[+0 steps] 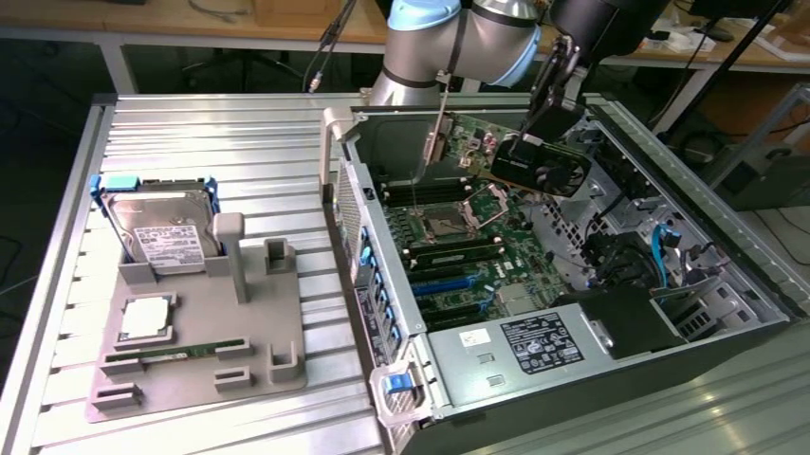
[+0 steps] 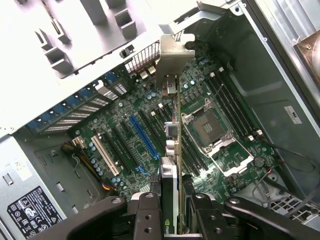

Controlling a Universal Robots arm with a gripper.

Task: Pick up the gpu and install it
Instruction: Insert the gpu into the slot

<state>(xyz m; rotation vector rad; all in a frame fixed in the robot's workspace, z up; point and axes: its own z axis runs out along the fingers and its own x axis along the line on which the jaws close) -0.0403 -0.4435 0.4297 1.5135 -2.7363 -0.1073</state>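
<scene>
My gripper (image 1: 553,121) is shut on the gpu (image 1: 538,163), a dark card with a round black fan, green board and silver end bracket (image 1: 434,152). The card hangs tilted in the air over the open computer case, above the motherboard (image 1: 462,248) and apart from it. In the wrist view the gpu (image 2: 172,150) runs edge-on away from my gripper (image 2: 173,216), its silver bracket (image 2: 170,55) at the far end near the case's rear wall. The black fingers (image 2: 147,217) clamp both faces of the card. The blue slot (image 2: 142,135) lies on the motherboard (image 2: 120,125) beside the card's line.
The CPU socket (image 2: 212,127) and memory slots lie beside the card. A power supply (image 1: 532,346) fills the case's near end. On the exterior view's left, a grey fixture (image 1: 241,379) carries a hard drive (image 1: 158,232), a chip (image 1: 143,318) and a memory stick (image 1: 165,355).
</scene>
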